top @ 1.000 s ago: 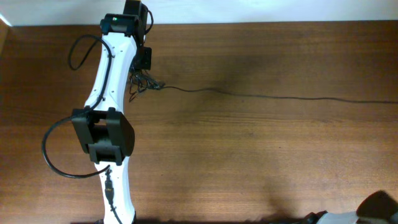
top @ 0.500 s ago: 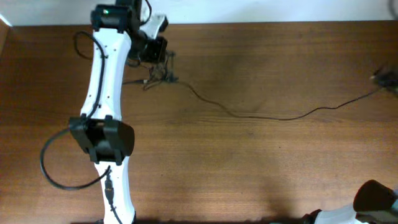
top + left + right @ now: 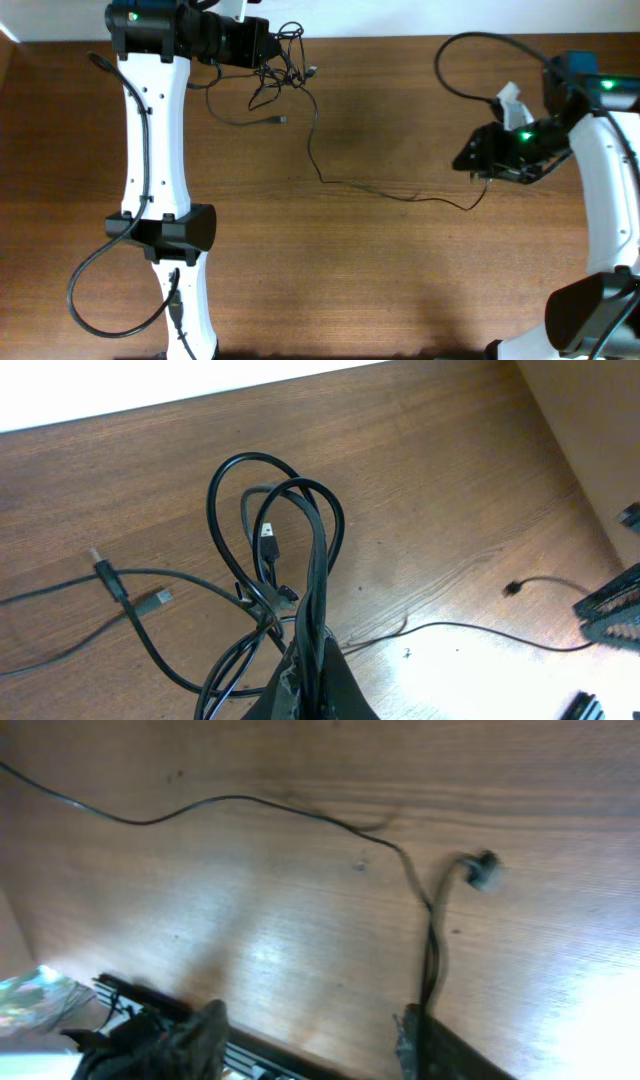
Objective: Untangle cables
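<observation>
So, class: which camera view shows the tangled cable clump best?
Left wrist: the clump fills the frame, loops and plugs distinct. Overhead shows it small by the left end effector. Right wrist shows only one loose strand.

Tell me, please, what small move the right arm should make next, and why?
Probably have the right tool let the strand drop and move toward the clump. Its fingers look apart, and the strand only runs up to one of them. Meanwhile the left tool grips the bunched cables, and the strand lies slack across the table, so pulling cannot start yet.
</observation>
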Robot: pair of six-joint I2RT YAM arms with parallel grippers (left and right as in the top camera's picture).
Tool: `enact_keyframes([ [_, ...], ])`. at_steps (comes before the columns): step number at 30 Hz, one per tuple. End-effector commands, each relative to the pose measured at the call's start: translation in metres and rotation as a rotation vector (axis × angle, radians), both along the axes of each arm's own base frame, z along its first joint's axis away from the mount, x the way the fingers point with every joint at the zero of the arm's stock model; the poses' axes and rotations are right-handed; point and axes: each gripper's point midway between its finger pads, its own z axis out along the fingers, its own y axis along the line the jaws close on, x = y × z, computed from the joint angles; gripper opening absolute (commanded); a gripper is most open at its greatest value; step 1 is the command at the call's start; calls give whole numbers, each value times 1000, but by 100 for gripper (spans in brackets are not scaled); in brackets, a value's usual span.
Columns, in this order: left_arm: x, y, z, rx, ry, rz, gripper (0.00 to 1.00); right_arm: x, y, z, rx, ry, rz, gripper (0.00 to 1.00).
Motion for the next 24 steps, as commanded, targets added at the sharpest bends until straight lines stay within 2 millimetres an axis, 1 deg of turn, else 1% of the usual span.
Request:
enact_keyframes([
  [1, -3, 0, 14, -51, 2, 26, 0, 4, 15, 2, 0, -40, 50, 75],
  [4, -6, -7, 19, -95, -1, -6, 0, 14, 31, 11, 77, -100, 73, 88],
  [6, -10, -14, 25, -142, 6, -34, 0, 24, 48, 21, 144, -166, 105, 93],
  [9, -10, -14, 24, -163, 44, 0, 0, 32, 64, 32, 214, -225, 140, 95],
  [10, -11, -14, 24, -170, 58, 11, 0, 34, 70, 35, 234, -247, 154, 97],
  [11, -11, -14, 24, -178, 76, 25, 0, 36, 75, 39, 254, -265, 166, 98],
  [14, -15, -17, 25, -219, 119, 40, 0, 45, 87, 44, 277, -281, 140, 98],
  [16, -19, -24, 30, -258, 132, 11, 0, 51, 101, 48, 288, -297, 131, 98],
  [18, -26, -32, 37, -311, 146, -33, 0, 56, 121, 53, 292, -335, 153, 95],
  [20, -31, -37, 42, -351, 161, -66, 0, 60, 137, 53, 260, -376, 179, 93],
  [23, -39, -43, 50, -407, 178, -111, 0, 60, 157, 50, 220, -417, 225, 88],
  [24, -40, -45, 52, -420, 180, -123, 0, 60, 163, 49, 217, -423, 239, 84],
])
